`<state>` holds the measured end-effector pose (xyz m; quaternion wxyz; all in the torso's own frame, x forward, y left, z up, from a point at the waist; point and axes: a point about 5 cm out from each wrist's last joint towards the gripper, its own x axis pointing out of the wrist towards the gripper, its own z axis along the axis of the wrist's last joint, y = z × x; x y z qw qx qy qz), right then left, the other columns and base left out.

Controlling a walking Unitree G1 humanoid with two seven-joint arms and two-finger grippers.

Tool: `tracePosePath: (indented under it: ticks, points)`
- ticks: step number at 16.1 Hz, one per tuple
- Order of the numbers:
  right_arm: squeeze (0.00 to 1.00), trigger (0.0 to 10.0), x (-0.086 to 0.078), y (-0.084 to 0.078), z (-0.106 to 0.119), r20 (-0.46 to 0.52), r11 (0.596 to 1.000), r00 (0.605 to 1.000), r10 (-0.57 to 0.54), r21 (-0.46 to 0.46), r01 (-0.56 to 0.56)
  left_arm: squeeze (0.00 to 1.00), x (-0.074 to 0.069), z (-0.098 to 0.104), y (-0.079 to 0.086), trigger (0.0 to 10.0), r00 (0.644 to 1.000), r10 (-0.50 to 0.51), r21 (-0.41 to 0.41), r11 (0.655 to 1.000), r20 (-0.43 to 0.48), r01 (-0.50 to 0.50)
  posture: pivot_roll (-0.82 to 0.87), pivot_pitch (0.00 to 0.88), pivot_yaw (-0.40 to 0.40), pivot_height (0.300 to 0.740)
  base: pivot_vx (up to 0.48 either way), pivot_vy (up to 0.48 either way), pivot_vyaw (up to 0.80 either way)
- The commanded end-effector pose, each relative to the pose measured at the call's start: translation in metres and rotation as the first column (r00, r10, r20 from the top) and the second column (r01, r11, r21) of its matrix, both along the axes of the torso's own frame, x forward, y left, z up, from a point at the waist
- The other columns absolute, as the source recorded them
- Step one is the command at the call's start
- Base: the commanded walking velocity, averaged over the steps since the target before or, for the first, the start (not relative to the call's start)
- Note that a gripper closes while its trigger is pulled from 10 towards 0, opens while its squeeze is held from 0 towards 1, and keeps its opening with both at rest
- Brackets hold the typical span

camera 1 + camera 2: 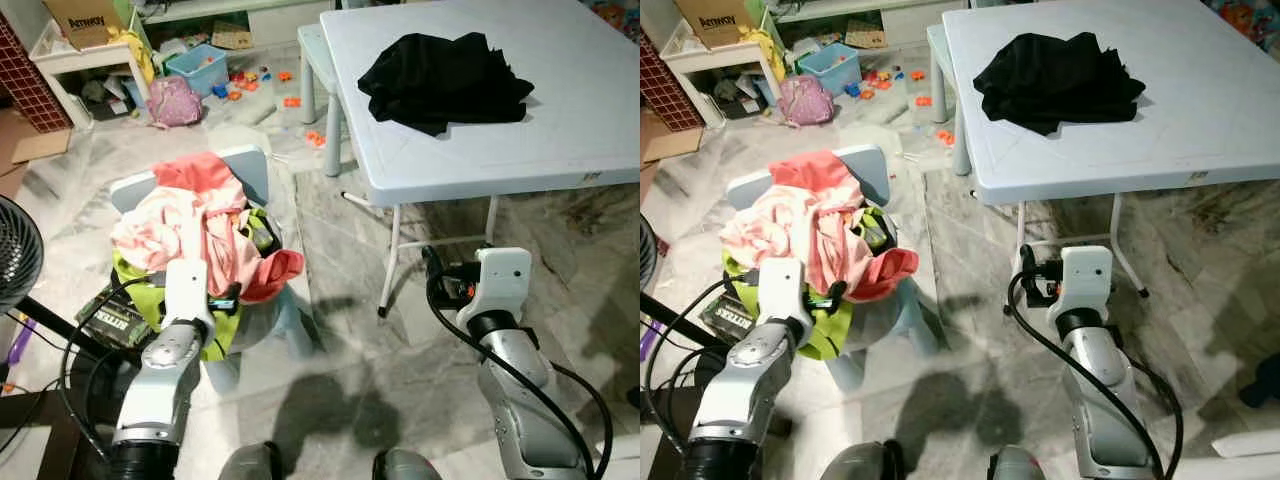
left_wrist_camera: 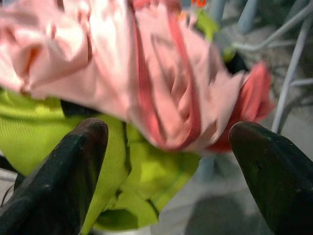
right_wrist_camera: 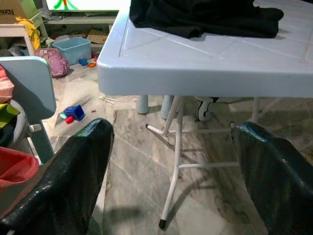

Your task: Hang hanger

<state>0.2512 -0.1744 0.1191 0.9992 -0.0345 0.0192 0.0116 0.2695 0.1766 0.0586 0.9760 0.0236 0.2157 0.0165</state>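
Note:
A heap of pink, red and lime-green clothes [image 1: 195,225] is piled on a small pale-blue chair [image 1: 250,165]. A dark item [image 1: 262,238] sits among the clothes; I cannot tell what it is. My left gripper [image 2: 168,142] is open and close against the front of the heap, its fingers [image 2: 73,161] spread on either side of the pink and green cloth. My right gripper [image 3: 171,142] is open and empty, held low and pointing under the white table [image 1: 560,130]. A black garment [image 1: 445,80] lies on the tabletop.
The table's thin folding legs [image 3: 171,166] stand just ahead of my right gripper. A fan [image 1: 15,250] and cables are at my left. Toys, a blue bin [image 1: 200,68] and a pink bag [image 1: 175,100] litter the floor beyond the chair.

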Motion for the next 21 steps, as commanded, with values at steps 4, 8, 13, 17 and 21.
tracePosePath:
  ticks: [4,8,13,17,21]
  points:
    - [0.0,10.0,-0.009,0.001,0.003,-0.015,0.999,0.999,0.04,-0.033,-0.04,0.0,-0.004,-0.026,0.013,10.0,0.998,-0.034,0.002,0.999,-0.046,0.034,-0.07,0.16,-0.008,0.74,0.0,0.0,0.0]
    - [0.0,10.0,-0.012,-0.004,0.011,-0.015,0.996,0.998,0.053,-0.075,-0.054,0.0,0.014,-0.019,0.013,10.0,0.995,-0.026,-0.063,0.997,0.093,0.032,-0.12,0.185,-0.034,0.74,0.0,0.0,0.0]
    - [0.0,10.0,-0.012,-0.008,0.024,0.006,0.989,0.997,0.079,-0.128,-0.078,0.0,0.025,-0.029,0.011,10.0,0.995,0.004,-0.086,0.996,0.099,0.005,-0.19,0.182,-0.046,0.74,0.0,0.0,0.0]
    - [0.0,10.0,-0.012,-0.008,0.023,-0.004,0.986,0.996,0.086,-0.14,-0.086,0.0,0.014,-0.03,0.024,10.0,0.976,0.062,0.034,0.997,0.207,-0.071,-0.19,0.175,-0.046,0.74,0.0,0.0,0.0]
    - [0.0,10.0,-0.011,-0.003,0.023,-0.006,0.982,0.993,0.122,-0.147,-0.121,0.0,0.0,-0.037,0.036,10.0,0.962,0.153,0.054,0.984,0.224,-0.169,-0.18,0.171,-0.057,0.74,0.0,0.0,0.0]
